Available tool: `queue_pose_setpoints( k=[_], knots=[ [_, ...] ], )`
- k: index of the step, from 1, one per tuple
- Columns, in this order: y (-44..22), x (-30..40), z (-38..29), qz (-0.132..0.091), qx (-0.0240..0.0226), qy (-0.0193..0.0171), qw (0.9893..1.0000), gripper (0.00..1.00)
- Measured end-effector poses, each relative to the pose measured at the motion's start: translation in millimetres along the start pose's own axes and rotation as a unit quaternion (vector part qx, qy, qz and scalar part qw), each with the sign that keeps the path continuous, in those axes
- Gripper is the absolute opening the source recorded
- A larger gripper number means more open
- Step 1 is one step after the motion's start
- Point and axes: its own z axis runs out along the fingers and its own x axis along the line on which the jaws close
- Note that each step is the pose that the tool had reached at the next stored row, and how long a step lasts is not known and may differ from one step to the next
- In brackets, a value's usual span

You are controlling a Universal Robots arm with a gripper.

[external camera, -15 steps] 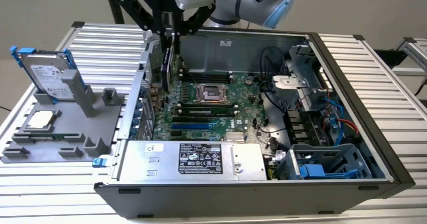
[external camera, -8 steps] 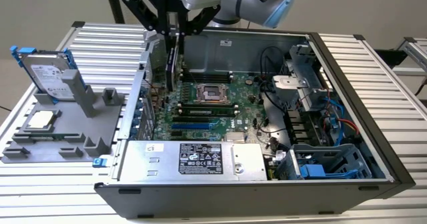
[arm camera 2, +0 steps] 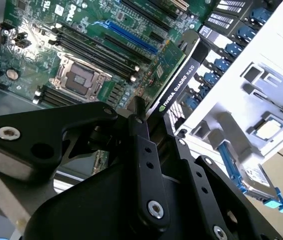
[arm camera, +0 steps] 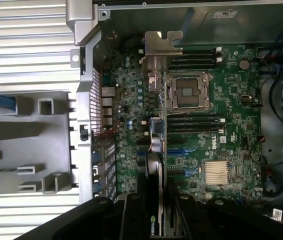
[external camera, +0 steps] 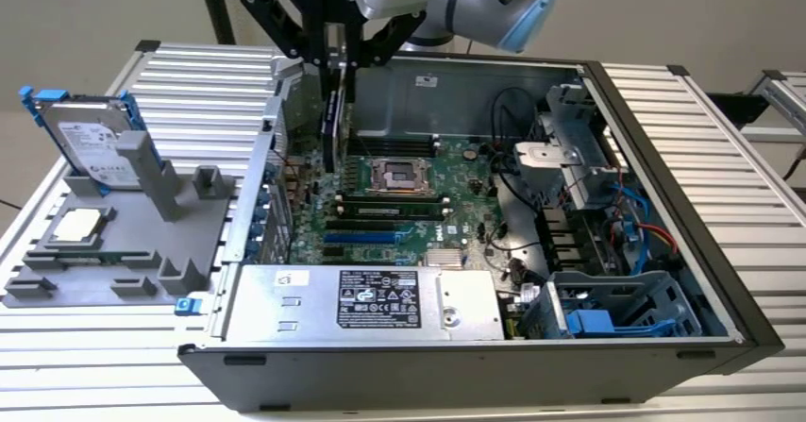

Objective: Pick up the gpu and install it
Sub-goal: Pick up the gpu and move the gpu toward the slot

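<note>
**Card gripped over the open computer**

My fingers [arm camera 2: 142, 150] were clamped on the gpu [arm camera 2: 179, 82], which hung on edge straight below them. Beneath it lay the green motherboard [external camera: 377, 205] inside the open computer case [external camera: 441, 379]. The card's far end sat close over the board; I could not tell whether they touched.

Ribbed metal tabletop [external camera: 705, 110] — plain pale wall [external camera: 101, 7] behind

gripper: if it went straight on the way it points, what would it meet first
Probably the motherboard, beside the CPU socket; the gpu it grips would touch before the gripper itself.
</note>
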Motion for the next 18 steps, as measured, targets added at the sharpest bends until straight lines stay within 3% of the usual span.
queue_pose_setpoints(
  k=[18],
  knots=[
    [0.6, -13.1, 0.5, 0.0, -0.0001, 0.0, 1.0, 0.0]
  ],
)
